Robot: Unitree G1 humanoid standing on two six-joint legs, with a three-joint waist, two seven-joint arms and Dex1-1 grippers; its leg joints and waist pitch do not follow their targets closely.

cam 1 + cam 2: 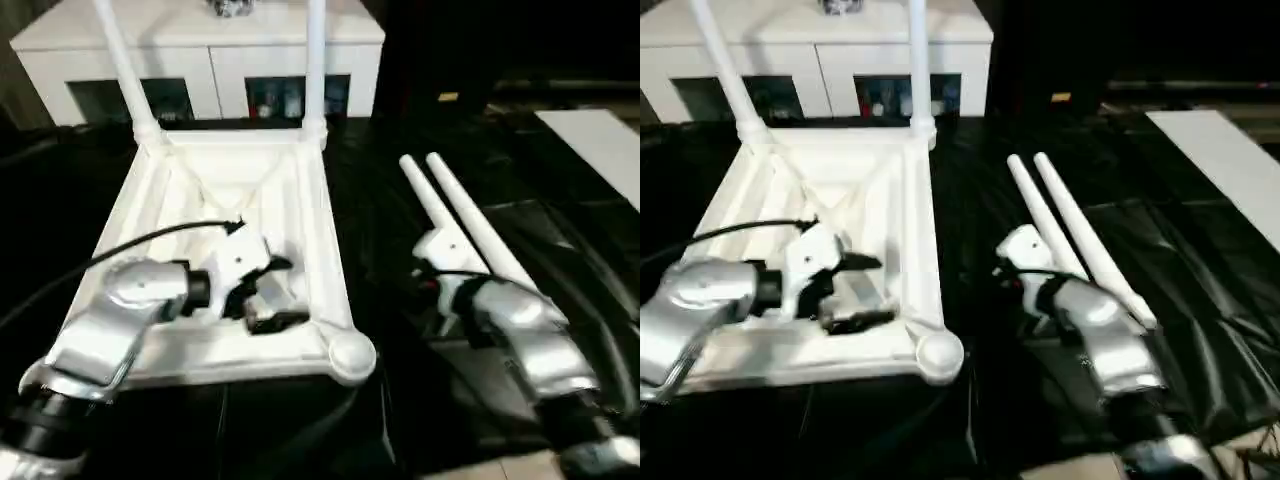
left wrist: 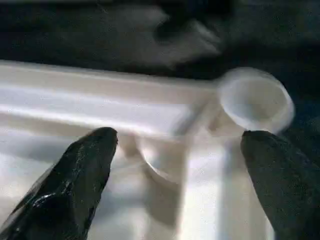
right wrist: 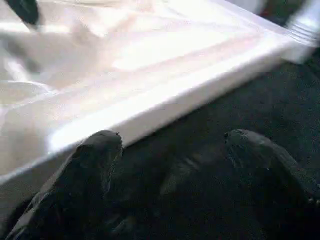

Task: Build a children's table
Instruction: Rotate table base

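The white tabletop lies upside down on the black cloth, ribbed underside up. Two white legs stand upright in its far corner sockets. The near right corner socket holds no leg. My left gripper hovers open over the tabletop's inside near that corner; in the left wrist view its fingers frame the rim and the round socket. Two loose legs lie side by side on the cloth to the right. My right gripper is open, low over the cloth beside them, facing the tabletop's side wall.
A white cabinet with glass doors stands behind the work table. A flat white board lies at the far right. Black cloth covers the table between the tabletop and the loose legs.
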